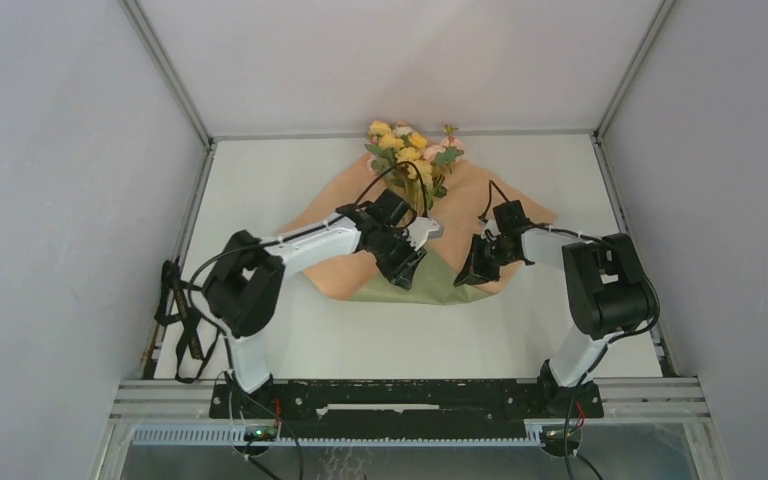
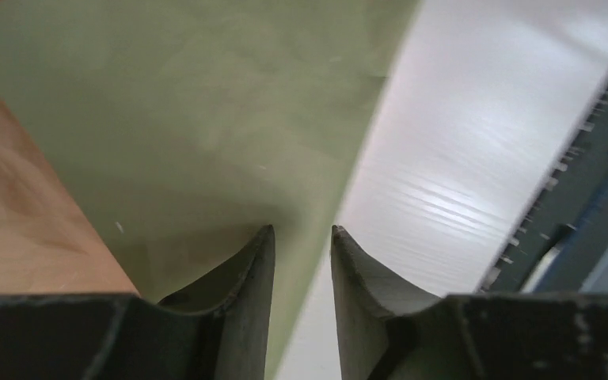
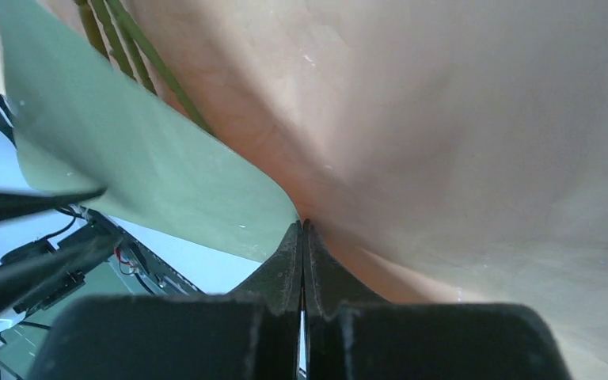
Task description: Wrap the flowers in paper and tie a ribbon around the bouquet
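The flowers (image 1: 410, 148) lie at the far middle of the table on the paper (image 1: 325, 270), which is spread peach side up with an olive-green flap (image 1: 430, 292) folded over at its near edge. My left gripper (image 1: 407, 270) hovers over that flap. In the left wrist view the left gripper (image 2: 301, 229) is open, with the green paper's (image 2: 190, 119) edge running under the gap. My right gripper (image 1: 475, 272) is at the paper's near right. In the right wrist view the right gripper (image 3: 302, 223) is shut on the paper (image 3: 443, 119) where it curls up, stems (image 3: 119, 32) beyond. The ribbon (image 1: 178, 315) lies at the table's left edge.
Grey walls with metal frame posts (image 1: 165, 70) enclose the white table (image 1: 290, 170) on three sides. A black mounting rail (image 1: 400, 398) carrying both arm bases runs along the near edge. The left arm's elbow (image 1: 245, 285) and the right arm's elbow (image 1: 610, 290) stand high beside the paper.
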You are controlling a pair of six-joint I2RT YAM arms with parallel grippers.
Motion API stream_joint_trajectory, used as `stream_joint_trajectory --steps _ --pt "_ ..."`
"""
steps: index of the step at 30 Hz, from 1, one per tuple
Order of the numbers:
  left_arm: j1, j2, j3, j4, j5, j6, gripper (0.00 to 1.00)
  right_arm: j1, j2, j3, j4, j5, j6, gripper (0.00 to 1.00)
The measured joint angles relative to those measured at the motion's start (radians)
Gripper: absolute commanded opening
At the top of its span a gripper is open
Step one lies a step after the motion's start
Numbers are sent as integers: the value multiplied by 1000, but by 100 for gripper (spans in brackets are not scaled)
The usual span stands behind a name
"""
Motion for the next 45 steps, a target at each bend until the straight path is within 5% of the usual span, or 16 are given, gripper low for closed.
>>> stream_joint_trajectory --steps 4,9,14,19,24,34,45 --pt "21 104 -32 39 -88 -34 35 -4 -3 0 6 8 9 11" --pt "31 95 -90 66 -122 -56 35 -26 -56 1 -18 38 7 33" --pt "31 79 -116 97 -124 -64 35 10 -177 32 -140 229 -2 41" --pt "30 69 -129 106 -128 -67 35 151 -378 43 -189 384 15 27" --pt "29 50 -139 82 -158 -65 35 211 -371 -39 -42 247 66 11" --pt "-13 -54 -49 -40 -196 -47 35 159 -165 -134 41 171 114 8" --pt "-119 58 12 121 -63 -196 22 95 -166 -203 136 110 167 4"
